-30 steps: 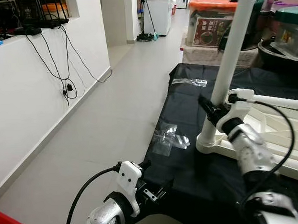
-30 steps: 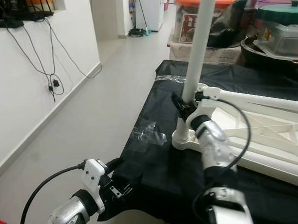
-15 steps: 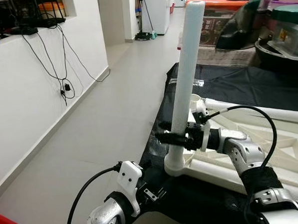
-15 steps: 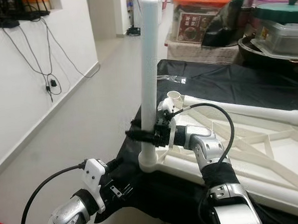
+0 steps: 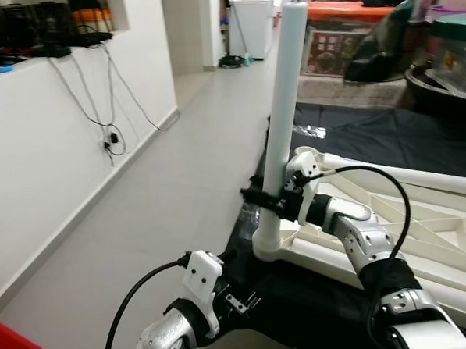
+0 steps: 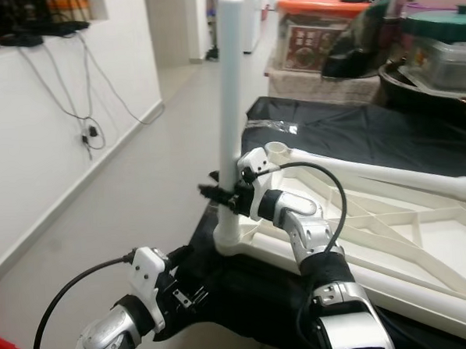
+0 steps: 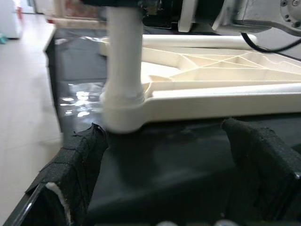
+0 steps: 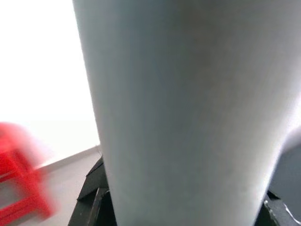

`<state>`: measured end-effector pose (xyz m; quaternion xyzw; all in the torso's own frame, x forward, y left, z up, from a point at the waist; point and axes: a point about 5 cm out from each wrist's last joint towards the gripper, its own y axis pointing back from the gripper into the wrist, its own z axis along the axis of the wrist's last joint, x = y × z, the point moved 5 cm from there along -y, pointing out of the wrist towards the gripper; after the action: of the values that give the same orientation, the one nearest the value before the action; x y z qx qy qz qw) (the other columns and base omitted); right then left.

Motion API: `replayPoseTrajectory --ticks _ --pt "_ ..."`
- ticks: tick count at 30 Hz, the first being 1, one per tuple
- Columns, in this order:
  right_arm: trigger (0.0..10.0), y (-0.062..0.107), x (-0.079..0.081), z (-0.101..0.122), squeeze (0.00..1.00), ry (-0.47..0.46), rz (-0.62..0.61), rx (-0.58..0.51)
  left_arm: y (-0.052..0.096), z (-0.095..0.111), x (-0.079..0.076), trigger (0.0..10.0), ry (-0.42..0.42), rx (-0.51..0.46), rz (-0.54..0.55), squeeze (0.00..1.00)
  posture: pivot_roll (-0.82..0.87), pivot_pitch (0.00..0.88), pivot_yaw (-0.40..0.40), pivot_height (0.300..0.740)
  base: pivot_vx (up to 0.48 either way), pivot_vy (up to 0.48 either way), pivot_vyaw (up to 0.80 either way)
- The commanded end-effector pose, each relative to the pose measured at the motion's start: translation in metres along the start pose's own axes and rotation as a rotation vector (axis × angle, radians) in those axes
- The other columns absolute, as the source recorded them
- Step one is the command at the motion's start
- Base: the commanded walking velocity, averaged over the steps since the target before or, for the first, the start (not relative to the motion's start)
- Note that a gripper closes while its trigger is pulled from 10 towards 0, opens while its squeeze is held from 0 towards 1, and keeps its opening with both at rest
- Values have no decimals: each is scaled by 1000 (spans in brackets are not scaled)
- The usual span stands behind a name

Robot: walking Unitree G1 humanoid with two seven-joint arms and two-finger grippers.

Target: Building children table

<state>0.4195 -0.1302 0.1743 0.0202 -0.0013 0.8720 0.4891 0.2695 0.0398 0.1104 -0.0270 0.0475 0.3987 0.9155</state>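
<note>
Right now I have the right gripper (image 5: 267,203) clamped around the white table leg (image 5: 282,101), which stands upright in the corner socket of the white tabletop frame (image 5: 392,236). That frame lies on the black cloth (image 5: 356,133) at its near left corner. My left gripper (image 7: 174,188) hangs open just below that corner.

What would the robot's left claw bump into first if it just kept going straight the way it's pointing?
Probably the white table leg, at the socket where it stands in the upturned table frame. The left gripper, fingers open, points across the black cloth at it, though depth is hard to judge.
</note>
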Motion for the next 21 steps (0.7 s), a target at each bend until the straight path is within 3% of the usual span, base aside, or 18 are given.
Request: replayPoseTrajectory --ticks 1,2,3,5,6,8,9,10,12,19,20,21 --pt "0 18 -48 -10 0 -40 -365 37 2 -3 1 10000 10 14 -1 0 23 2 -39 740 0 0 0" --pt "0 18 -48 -10 0 -40 -365 37 2 -3 1 10000 10 14 -1 0 23 2 -39 740 0 0 0" --pt "0 32 -67 -14 0 -51 -575 36 2 -3 1 10000 9 15 -5 0 21 4 -40 740 0 0 0" --pt "0 32 -67 -14 0 -51 -575 36 2 -3 1 10000 9 15 -5 0 21 4 -40 740 0 0 0" --pt "0 50 -79 -19 0 -68 -761 32 1 -3 1 10000 8 16 -6 0 21 5 -41 740 0 0 0" --pt "0 50 -79 -19 0 -68 -761 32 1 -3 1 10000 8 16 -6 0 21 5 -41 740 0 0 0" --pt "0 66 -81 -24 0 -89 -903 23 1 -3 1 10000 7 16 -6 0 23 6 -42 740 0 0 0" --pt "0 66 -81 -24 0 -89 -903 23 1 -3 1 10000 7 16 -6 0 23 6 -42 740 0 0 0" --pt "0 81 -69 -34 0 -150 -1048 12 1 -3 1 10000 7 14 -2 0 23 7 -43 740 0 0 0" --pt "0 75 -55 -38 0 -169 -1077 12 1 -3 1 10000 8 14 -1 0 21 7 -39 740 0 0 0" --pt "10000 64 -47 -34 918 -172 -1011 -18 1 -3 1 10000 8 13 -1 0 26 8 -43 740 0 0 0" --pt "10000 64 -47 -34 918 -172 -1011 -18 1 -3 1 10000 8 13 -1 0 26 8 -43 740 0 0 0"
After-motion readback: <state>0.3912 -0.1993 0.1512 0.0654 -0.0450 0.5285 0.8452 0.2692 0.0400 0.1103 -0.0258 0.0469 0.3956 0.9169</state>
